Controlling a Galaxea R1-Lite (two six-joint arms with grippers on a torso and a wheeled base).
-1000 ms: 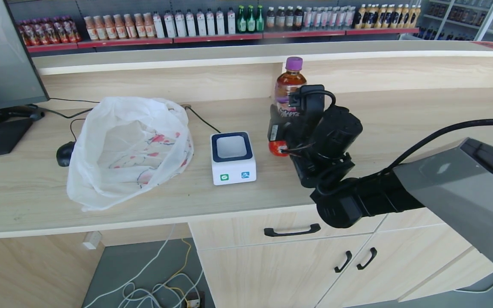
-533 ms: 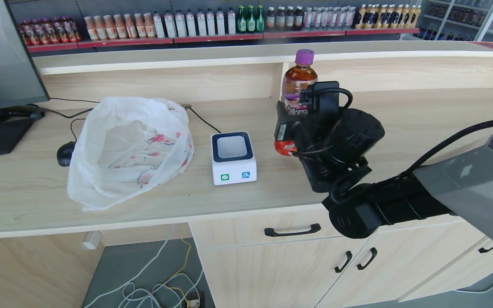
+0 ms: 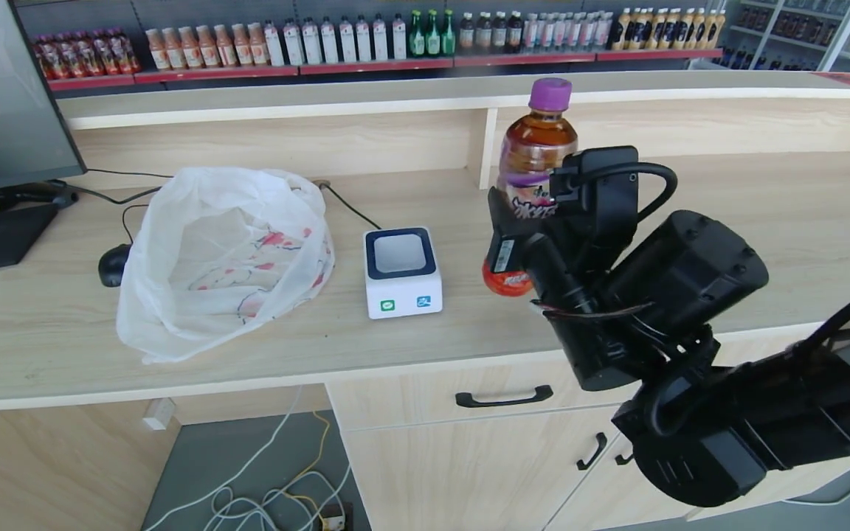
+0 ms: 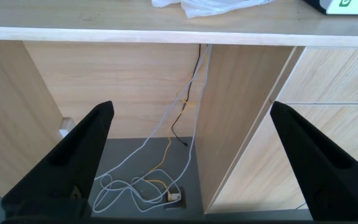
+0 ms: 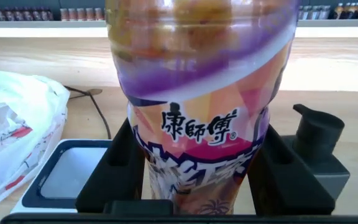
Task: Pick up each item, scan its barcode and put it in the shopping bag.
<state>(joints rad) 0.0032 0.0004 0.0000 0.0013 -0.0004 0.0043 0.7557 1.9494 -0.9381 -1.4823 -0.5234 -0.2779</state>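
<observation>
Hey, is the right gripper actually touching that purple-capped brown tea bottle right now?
Touching. In the right wrist view the right gripper has its black fingers pressed against both sides of the purple-capped brown tea bottle, no gap showing.

Large characters label the bottle (image 5: 197,134) — two icons mark the scanner (image 3: 402,271).

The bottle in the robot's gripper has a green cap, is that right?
Not quite. The cap is purple, not green, as the head view shows. The bottle is indeed held in the right gripper.
</observation>
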